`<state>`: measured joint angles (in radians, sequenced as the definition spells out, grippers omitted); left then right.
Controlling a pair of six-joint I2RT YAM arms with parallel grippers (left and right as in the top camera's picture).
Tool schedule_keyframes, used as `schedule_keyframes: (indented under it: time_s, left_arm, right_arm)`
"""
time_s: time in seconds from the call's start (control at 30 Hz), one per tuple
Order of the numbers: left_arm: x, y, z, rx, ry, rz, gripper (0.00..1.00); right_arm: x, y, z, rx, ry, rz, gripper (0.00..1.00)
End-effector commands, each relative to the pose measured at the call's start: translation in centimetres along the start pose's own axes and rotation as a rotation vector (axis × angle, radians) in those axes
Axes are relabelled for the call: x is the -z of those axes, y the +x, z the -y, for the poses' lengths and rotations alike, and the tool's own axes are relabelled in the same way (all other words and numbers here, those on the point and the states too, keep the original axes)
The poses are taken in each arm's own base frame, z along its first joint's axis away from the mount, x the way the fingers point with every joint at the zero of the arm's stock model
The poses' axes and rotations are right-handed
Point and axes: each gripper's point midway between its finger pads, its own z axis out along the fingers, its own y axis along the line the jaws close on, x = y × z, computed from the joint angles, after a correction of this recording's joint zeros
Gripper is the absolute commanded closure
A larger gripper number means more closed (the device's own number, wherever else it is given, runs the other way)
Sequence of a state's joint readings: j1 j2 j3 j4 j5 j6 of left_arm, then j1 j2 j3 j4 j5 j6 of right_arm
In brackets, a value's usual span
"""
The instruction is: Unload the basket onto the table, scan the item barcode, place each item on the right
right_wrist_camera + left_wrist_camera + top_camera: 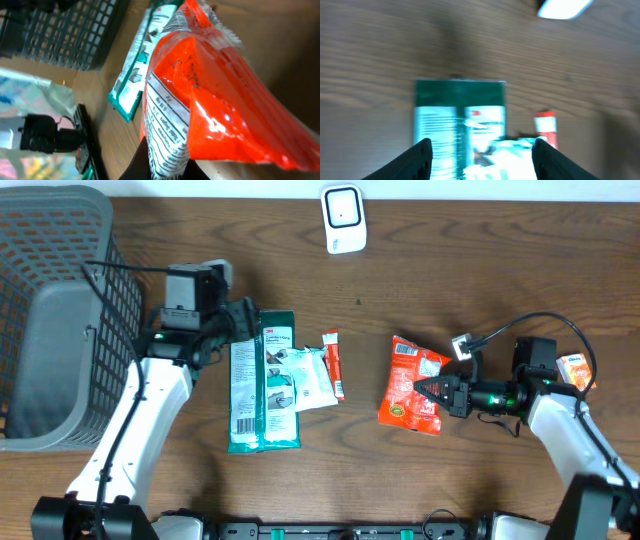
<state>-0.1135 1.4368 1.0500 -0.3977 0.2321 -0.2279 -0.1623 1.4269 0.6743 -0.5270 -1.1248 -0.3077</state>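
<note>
A red snack bag (410,385) with a white nutrition panel lies right of the table's middle. My right gripper (424,389) is shut on its right edge. In the right wrist view the bag (215,100) fills the middle and right of the frame and my right gripper (167,167) pinches its white panel. A white scanner-like device (342,218) stands at the far edge. My left gripper (244,323) hovers over the top of a green package (263,380), jaws open and holding nothing. The left wrist view is blurred; the green package (460,120) lies beyond my open left gripper (482,162).
A grey basket (55,310) fills the far left. White wipes (312,378) and a red stick pack (335,363) lie beside the green package. A small orange box (577,370) sits by the right arm. The scanner (565,7) shows in the left wrist view.
</note>
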Motion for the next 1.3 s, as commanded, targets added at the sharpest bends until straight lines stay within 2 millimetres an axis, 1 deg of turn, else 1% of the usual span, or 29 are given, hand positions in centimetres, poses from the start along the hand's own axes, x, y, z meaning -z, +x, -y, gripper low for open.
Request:
schedule_keyframes:
  time_s: [0.0,0.03,0.1,0.23,0.3,0.4,0.43,0.5,0.6,0.67,0.8,1.13,1.27]
  left_arm:
    - [0.9,-1.3,-3.6,0.024,-0.140,0.044,0.21]
    - [0.9,-1.3,-3.8,0.028,-0.142,0.045,0.17]
    - [0.9,-1.3,-3.8,0.030,-0.143,0.042,0.16]
    - [0.9,-1.3,-3.8,0.030,-0.143,0.042,0.16]
    - [0.9,-1.3,-3.8,0.030,-0.143,0.042,0.16]
    - [0.9,-1.3,-3.8,0.030,-0.143,0.042,0.16]
    - [0.9,-1.3,-3.8,0.030,-0.143,0.042,0.16]
    - [0.9,-1.3,-3.8,0.030,-0.143,0.042,0.16]
    - [0.9,-1.3,-3.8,0.030,-0.143,0.042,0.15]
    - [0.9,-1.3,-3.8,0.030,-0.143,0.042,0.15]
    - [0.9,-1.3,-3.8,0.030,-0.143,0.042,0.15]
    - [0.9,-1.3,-3.8,0.030,-0.143,0.042,0.15]
    - [0.9,-1.3,-3.8,0.030,-0.143,0.042,0.15]
  right_arm:
    - [0.1,-1.9,-2.8,0.160,-0.016,0.018,0.99]
    - [0.1,-2.2,-3.2,0.171,-0.016,0.020,0.99]
    - [0.1,-3.2,-4.4,0.201,-0.022,0.021,0.99]
    - [-0.6,-4.8,-5.6,0.252,0.021,-0.009,0.99]
    - [-0.7,-5.1,-5.5,0.257,0.086,-0.043,0.99]
    - [-0.4,-5.4,-4.9,0.261,0.220,-0.104,0.99]
    - [-0.1,-5.5,-4.5,0.266,0.290,-0.134,0.99]
    - [0.2,-5.3,-4.4,0.267,0.358,-0.179,0.99]
    - [0.3,-4.0,-4.5,0.231,0.363,-0.227,0.99]
    - [0.4,-3.7,-4.5,0.220,0.362,-0.237,0.99]
    - [0.4,-3.4,-4.6,0.210,0.359,-0.245,0.99]
    - [0.5,-3.7,-4.4,0.219,0.371,-0.239,0.99]
    - [0.5,-3.3,-4.4,0.208,0.371,-0.250,0.99]
